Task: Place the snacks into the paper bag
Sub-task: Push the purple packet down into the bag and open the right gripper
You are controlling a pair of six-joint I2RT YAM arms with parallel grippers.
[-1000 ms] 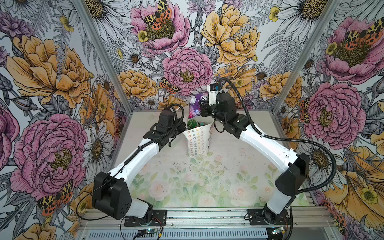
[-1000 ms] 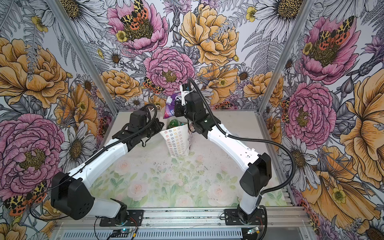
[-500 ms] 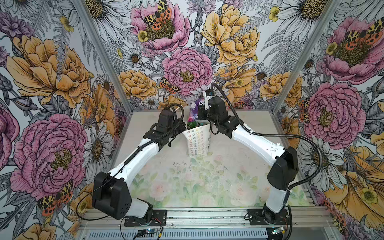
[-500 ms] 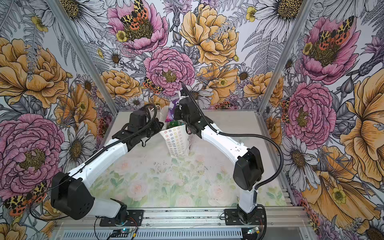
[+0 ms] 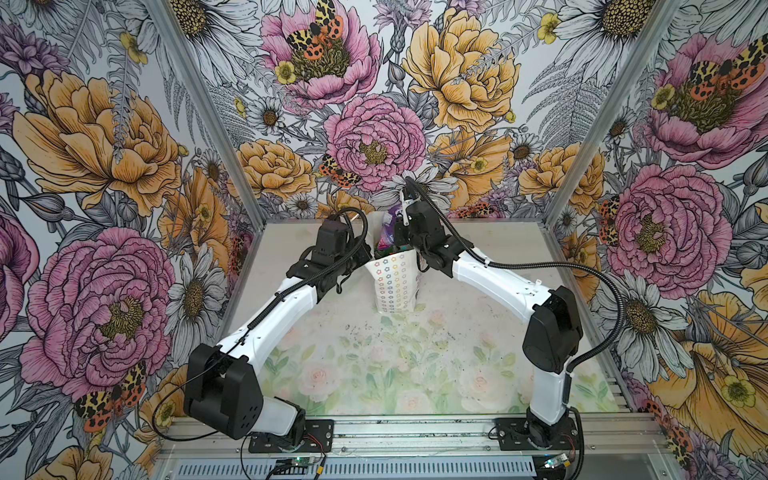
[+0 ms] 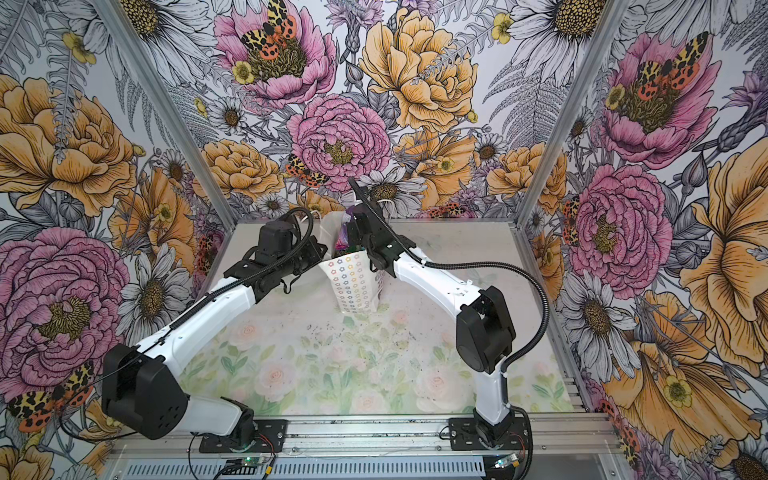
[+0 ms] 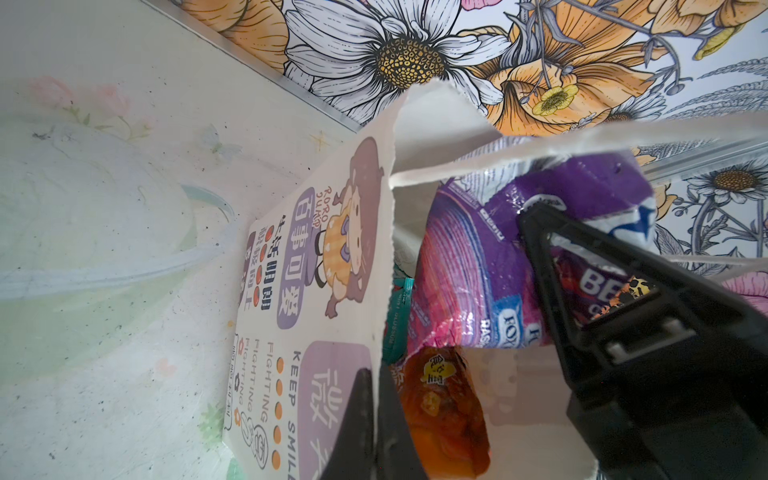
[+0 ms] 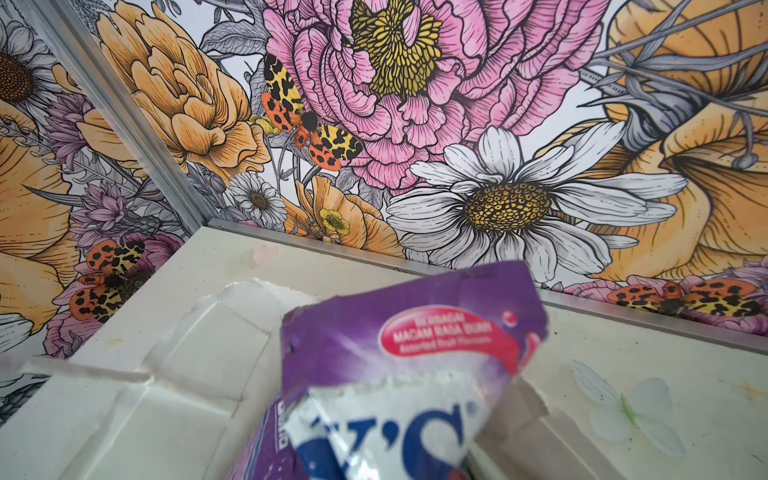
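The paper bag [image 5: 395,286] is matt white paper with a finely serrated top edge. Inside it, the purple packet [image 7: 478,257] is glossy, crinkled foil, and the orange packet [image 7: 440,411] shines too. The table [image 5: 374,374] looks matt and pale, speckled with dark grit. At the near edge runs a brushed metal rail [image 5: 415,432]. The arm shells [image 5: 498,278] are smooth white plastic.

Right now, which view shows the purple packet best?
The left wrist view: the purple packet sits in the mouth of the paper bag, pinched by the right end effector. The right wrist view shows only its blurred upper part; both top views show just a small purple sliver.
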